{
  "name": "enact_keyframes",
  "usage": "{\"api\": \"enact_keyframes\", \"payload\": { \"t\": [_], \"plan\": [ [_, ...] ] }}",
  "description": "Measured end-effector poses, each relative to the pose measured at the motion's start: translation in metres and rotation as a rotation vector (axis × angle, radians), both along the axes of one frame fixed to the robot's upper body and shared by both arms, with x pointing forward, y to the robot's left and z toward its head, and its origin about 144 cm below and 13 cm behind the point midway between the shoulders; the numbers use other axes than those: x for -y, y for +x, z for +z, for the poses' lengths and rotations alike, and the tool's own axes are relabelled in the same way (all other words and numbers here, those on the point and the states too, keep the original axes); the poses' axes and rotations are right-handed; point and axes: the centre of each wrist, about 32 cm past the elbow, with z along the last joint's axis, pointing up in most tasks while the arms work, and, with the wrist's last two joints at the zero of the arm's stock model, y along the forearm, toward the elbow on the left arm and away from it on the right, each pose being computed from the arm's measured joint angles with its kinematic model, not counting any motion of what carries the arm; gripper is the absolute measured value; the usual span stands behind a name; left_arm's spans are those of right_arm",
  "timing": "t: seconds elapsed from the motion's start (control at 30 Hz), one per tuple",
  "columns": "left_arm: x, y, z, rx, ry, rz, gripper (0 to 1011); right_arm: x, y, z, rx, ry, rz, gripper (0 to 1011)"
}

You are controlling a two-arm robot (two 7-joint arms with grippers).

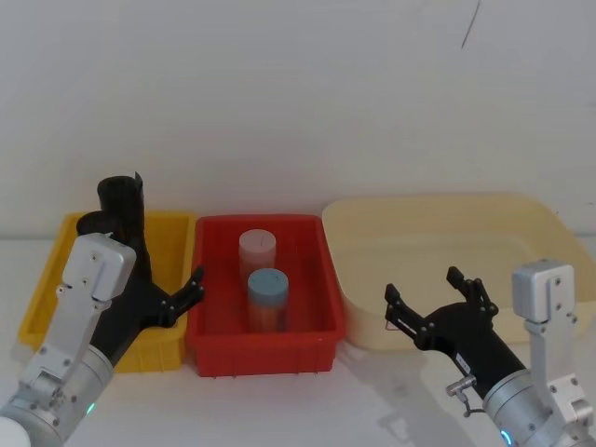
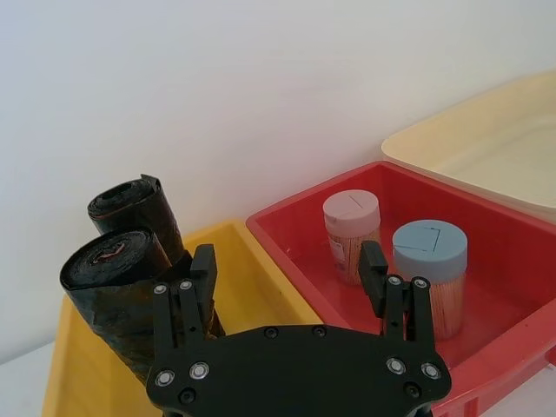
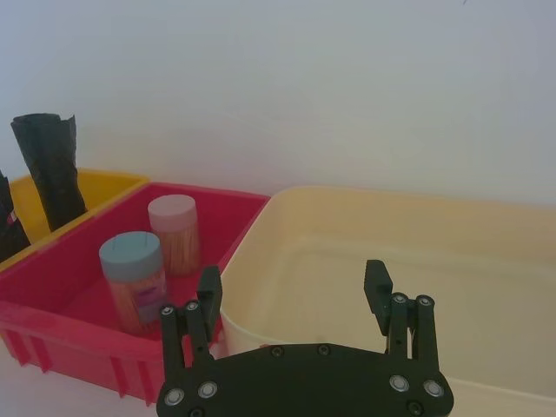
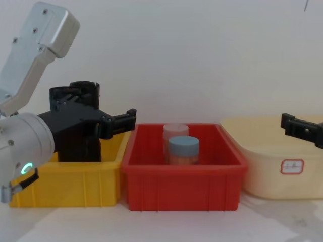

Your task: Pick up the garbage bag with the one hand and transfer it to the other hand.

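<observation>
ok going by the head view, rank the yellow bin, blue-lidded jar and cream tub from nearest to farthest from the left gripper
1. Yellow bin: beneath the left gripper, at the bin's right wall.
2. Blue-lidded jar: in the red bin, to the right.
3. Cream tub: far right.

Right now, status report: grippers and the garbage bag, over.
Left gripper jaws open, at the yellow bin, empty. Right gripper jaws open, by the cream tub. Garbage bag standing in bin, ungripped; second roll crowds it.

garbage bag (image 1: 124, 207) stands, seemingly upright, in yellow bin (image 1: 173, 233).
</observation>
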Motion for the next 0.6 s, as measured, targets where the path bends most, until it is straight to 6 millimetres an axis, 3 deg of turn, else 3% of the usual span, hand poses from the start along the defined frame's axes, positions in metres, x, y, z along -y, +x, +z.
{"api": "enact_keyframes", "payload": {
  "t": [0.6],
  "plan": [
    [0.0000,0.0000,0.0000,0.000,0.000,0.000,1001,0.0000,0.0000,0.0000,0.000,0.000,0.000,1000]
  ]
}}
